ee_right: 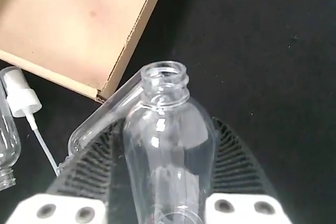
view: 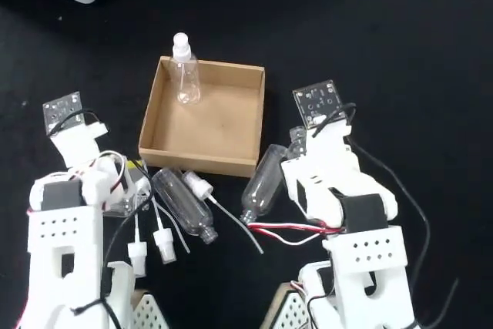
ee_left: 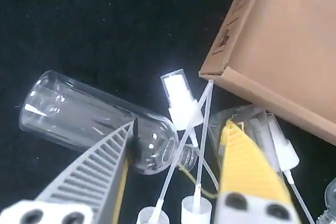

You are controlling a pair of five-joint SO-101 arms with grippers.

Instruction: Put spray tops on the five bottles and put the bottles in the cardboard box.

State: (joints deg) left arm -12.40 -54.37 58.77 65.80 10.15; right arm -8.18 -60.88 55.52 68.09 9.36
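The cardboard box [view: 231,125] stands mid-table; one capped bottle [view: 185,75] leans upright in its far left corner. My right gripper [view: 299,148] is shut on an open-necked clear bottle [ee_right: 164,129], held just off the box's near right corner [ee_right: 113,85]. A second uncapped bottle [view: 262,182] lies beside it. My left gripper [ee_left: 181,129] is open over another lying bottle [ee_left: 94,121] and loose spray tops [ee_left: 181,100] near the box's near left corner [ee_left: 220,72]. One more bottle [ee_left: 244,119] shows partly under the yellow finger [ee_left: 244,169].
Two more spray tops [view: 137,252] [view: 163,242] lie in front of the left arm, with a third [view: 199,185] by the box's near wall. Red and white cables [view: 285,230] trail between the arms. Black cloth covers the table.
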